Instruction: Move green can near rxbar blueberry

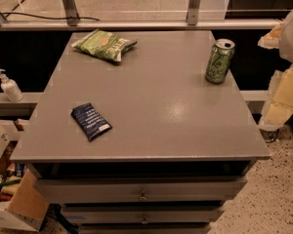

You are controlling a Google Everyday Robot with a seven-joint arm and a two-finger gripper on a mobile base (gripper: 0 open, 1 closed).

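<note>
- Camera view, what is done: the can (219, 61) stands upright near the right edge of the worktop (161, 106), toward the back. The bar (91, 121) lies flat near the front left. The two are well apart, with most of the worktop's width lying between them.
- From this we judge that nothing of the task is done. The can is not gripped or lifted, and it is nowhere near the bar.
- Camera view, what is left: as we read it, the whole job remains. The can must be reached and gripped, carried left and toward the front, and set down upright just beside the bar.
- A chip bag (104, 45) lies at the back left (it is no part of the job). It is well apart from both the can and the bar, and we judge that it lies off the straight path between them.
- Camera view, the gripper (282, 89): we take it to be the pale, yellowish shape at the right edge of the view, out beyond the worktop's right side. It is near the can but clearly apart from it.
- We see nothing held in the gripper. It is spread wide open.
</note>
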